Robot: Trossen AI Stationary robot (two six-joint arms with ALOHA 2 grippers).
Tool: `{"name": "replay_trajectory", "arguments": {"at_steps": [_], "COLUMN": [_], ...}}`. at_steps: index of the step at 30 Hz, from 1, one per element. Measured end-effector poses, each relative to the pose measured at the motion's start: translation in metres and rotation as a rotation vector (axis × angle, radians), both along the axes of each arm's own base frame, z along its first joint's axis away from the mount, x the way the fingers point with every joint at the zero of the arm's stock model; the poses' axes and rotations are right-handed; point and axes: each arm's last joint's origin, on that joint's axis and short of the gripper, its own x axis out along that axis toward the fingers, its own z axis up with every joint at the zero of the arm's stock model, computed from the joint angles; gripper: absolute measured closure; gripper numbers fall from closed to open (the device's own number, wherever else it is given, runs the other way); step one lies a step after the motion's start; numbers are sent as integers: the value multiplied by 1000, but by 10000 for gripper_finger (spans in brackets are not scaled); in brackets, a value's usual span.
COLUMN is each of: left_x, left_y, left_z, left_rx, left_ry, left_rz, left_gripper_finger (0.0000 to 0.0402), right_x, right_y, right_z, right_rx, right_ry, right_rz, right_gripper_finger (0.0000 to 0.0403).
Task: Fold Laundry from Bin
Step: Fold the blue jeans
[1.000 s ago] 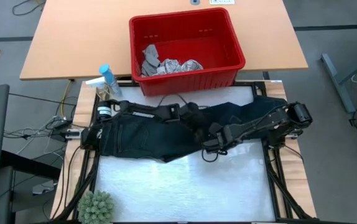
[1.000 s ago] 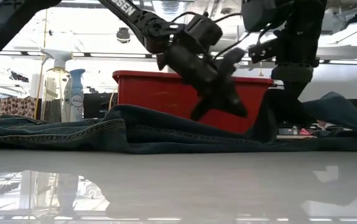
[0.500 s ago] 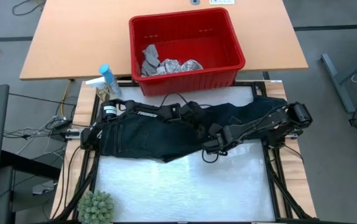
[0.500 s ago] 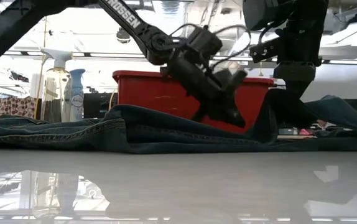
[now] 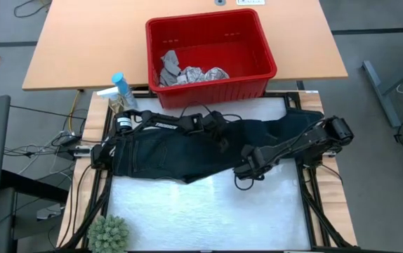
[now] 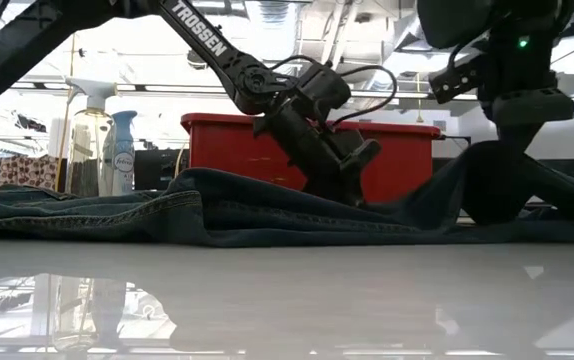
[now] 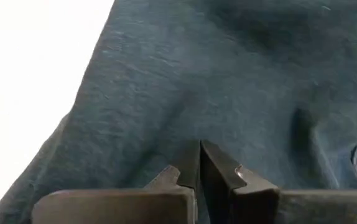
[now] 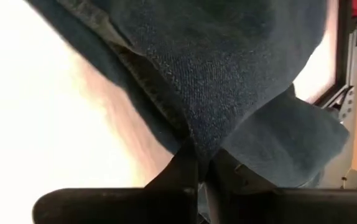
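The laundry in play is a pair of dark trousers (image 5: 166,151), spread across the white mat from left to right. My left gripper (image 5: 224,140) is shut and slants down onto their middle (image 7: 200,146). My right gripper (image 5: 243,172) is shut on cloth at the trousers' near edge (image 8: 198,155). In the low view the cloth rises like a tent (image 6: 487,185) toward the right arm. The red bin (image 5: 258,42) stands beyond the mat on the wooden table, with a grey cloth and a printed white cloth (image 5: 187,72) inside. My left gripper touches the trousers' upper surface (image 7: 185,118) near their middle with its shut fingertips, slanting down from the table's left. No cloth shows between the fingers. The trousers lie flat on the mat there. My right gripper pinches a fold of the trousers beside a stitched seam (image 8: 194,134) between its two fingers, slanting down from the table's right. The held cloth is lifted off the mat and drawn up, while the trousers around it stay on the mat.
Two spray bottles (image 5: 121,90) stand at the mat's far left corner and a small green plant (image 5: 109,233) at its near left corner. The near half of the mat (image 5: 208,211) is bare. The frame's black rails (image 5: 307,197) run along the mat's sides.
My left gripper has sunk, still shut, from above the trousers down onto them. My right gripper has shifted a little toward the table's right edge with its pinched cloth, and the raised fold has followed and spread wider.
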Motion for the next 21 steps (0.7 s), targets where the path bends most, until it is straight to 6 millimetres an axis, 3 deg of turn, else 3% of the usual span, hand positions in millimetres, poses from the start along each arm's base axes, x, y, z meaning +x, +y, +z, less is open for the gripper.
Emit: {"name": "replay_trajectory", "arguments": {"at_steps": [6, 11, 16, 21], "left_x": [-1, -1, -1, 0], "left_y": [-1, 1, 0, 0], "left_z": [-1, 0, 0, 0], "left_rx": [7, 17, 23, 21], "left_ry": [12, 8, 9, 6], "left_rz": [-20, -26, -37, -51], "left_gripper_finger": [401, 401, 401, 401], "right_x": [-2, -8, -11, -22], "right_y": [-4, -5, 10, 18], "right_z": [1, 5, 18, 34], "right_rx": [-26, -83, -57, -28], "right_ry": [10, 80, 34, 4], "right_rz": [-43, 14, 328, 498], "right_gripper_finger": [317, 249, 186, 175]}}
